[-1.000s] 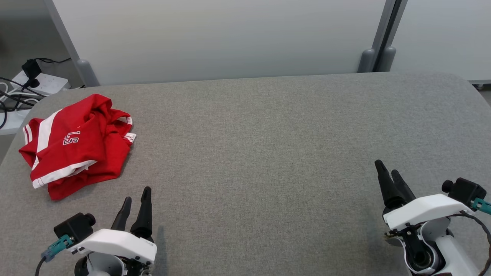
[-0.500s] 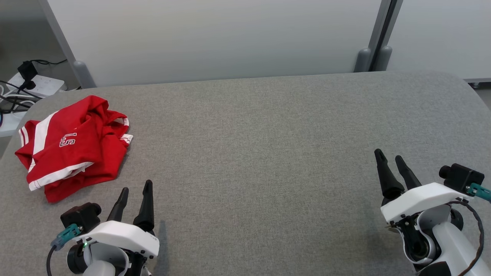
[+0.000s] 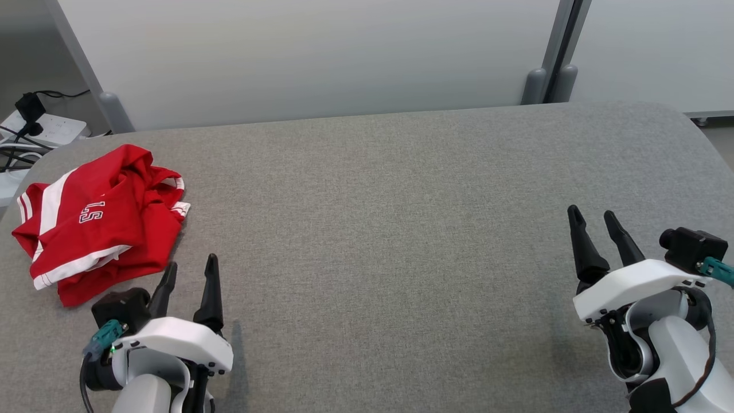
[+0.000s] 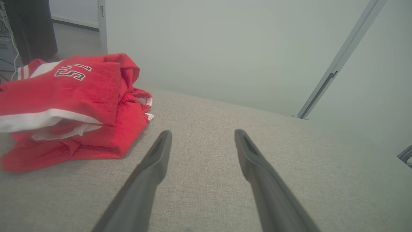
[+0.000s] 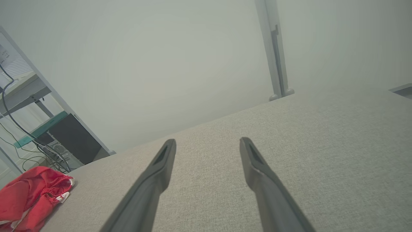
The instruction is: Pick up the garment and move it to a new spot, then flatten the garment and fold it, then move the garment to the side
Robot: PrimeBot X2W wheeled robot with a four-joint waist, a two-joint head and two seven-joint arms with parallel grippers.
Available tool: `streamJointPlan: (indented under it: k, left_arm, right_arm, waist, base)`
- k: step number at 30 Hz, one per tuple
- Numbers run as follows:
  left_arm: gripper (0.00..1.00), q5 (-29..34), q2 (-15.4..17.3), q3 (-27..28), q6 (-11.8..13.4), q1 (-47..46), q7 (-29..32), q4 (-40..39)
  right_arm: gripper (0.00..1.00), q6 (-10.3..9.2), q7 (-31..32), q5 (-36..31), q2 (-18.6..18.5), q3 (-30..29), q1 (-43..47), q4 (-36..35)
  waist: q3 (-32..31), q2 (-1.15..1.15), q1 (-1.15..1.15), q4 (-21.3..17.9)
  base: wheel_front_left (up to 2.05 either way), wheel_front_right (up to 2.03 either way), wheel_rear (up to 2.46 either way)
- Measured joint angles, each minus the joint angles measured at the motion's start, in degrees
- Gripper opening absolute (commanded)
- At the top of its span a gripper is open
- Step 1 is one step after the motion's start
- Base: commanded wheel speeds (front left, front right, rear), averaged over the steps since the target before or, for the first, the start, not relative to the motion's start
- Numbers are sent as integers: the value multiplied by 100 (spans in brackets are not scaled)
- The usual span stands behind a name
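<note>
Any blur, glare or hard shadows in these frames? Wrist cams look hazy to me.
Head view: sharp, even light, no glare; soft shadow beside the left gripper. Left wrist view: red garment crisp, fingers blurrier toward the bottom edge. Right wrist view: milky, low-contrast wall; partition post looks tilted.

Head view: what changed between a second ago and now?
The left gripper eased forward over the grey table to beside the near edge of the red garment, not touching; the right gripper advanced too. The camera shifted slightly. The garment stayed crumpled in place; both grippers stayed open, empty.
</note>
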Motion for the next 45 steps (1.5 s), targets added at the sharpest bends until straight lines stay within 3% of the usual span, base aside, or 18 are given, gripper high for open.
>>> streamJointPlan:
  k: [27,45]
  left_arm:
    - [100,1956,47,32,154,-280,-415,348]
    - [100,2002,-9,159,247,-279,-415,358]
  right_arm:
    - [100,1,-454,-1560,-200,379,-582,537]
    - [100,1,-456,-1685,-214,352,-582,661]
  waist:
    - [-16,0,0,-62]
    - [-47,0,0,206]
  base:
    - [0,0,0]
    - [0,0,0]
